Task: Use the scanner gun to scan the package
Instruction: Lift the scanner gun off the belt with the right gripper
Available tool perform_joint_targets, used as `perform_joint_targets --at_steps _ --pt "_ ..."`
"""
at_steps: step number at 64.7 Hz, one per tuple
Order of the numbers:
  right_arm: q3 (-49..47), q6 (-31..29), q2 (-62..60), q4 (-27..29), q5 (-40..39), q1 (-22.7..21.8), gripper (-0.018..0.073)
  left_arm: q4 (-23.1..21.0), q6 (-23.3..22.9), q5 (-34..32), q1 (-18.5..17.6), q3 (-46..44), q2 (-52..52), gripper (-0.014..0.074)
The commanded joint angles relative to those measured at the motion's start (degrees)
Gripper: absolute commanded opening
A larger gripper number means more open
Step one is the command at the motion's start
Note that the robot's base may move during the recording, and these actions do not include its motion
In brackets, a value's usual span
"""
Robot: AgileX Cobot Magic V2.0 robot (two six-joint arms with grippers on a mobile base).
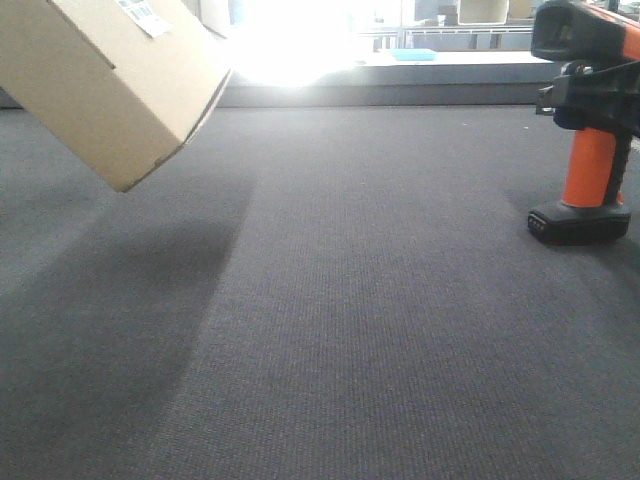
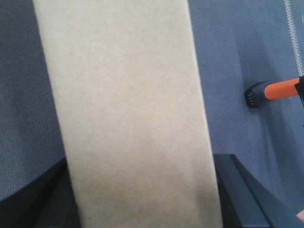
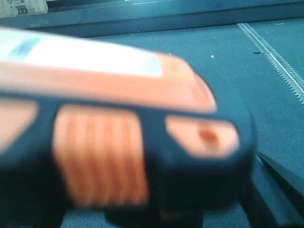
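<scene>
The package [image 1: 105, 80], a plain brown cardboard box with a white label [image 1: 143, 14] on its upper face, hangs tilted above the grey carpet at the top left. In the left wrist view its bare side [image 2: 128, 118] fills the middle, and my left gripper [image 2: 142, 194] is shut on it, with dark fingers [image 2: 240, 190] showing on both sides. At the far right the scanner gun [image 1: 592, 165] stands upright, black head on top, orange handle and black foot low by the carpet. My right gripper [image 1: 595, 100] is shut on its upper part. In the right wrist view the scanner gun [image 3: 118, 142] is blurred and very close.
Grey carpet [image 1: 380, 320] covers the whole work surface. A low ledge [image 1: 450, 75] with a light-blue tray [image 1: 413, 54] runs along the back under strong glare. A white stitched line [image 3: 280, 61] crosses the carpet at the right.
</scene>
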Motion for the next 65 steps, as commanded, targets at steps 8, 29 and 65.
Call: perform_joint_targets --at_steps 8,29,65 --pt "-0.27 0.06 0.07 0.45 -2.03 0.01 0.0568 -1.08 0.05 -0.23 0.09 -0.17 -0.88 -0.0111" --pt "-0.27 1.37 0.07 0.45 -2.04 0.01 0.0568 -1.08 0.05 -0.23 0.09 -0.17 -0.88 -0.0111" --pt "-0.27 4.65 0.17 -0.33 -3.75 0.01 0.0568 -1.08 0.05 -0.23 0.09 -0.17 -0.88 -0.0111"
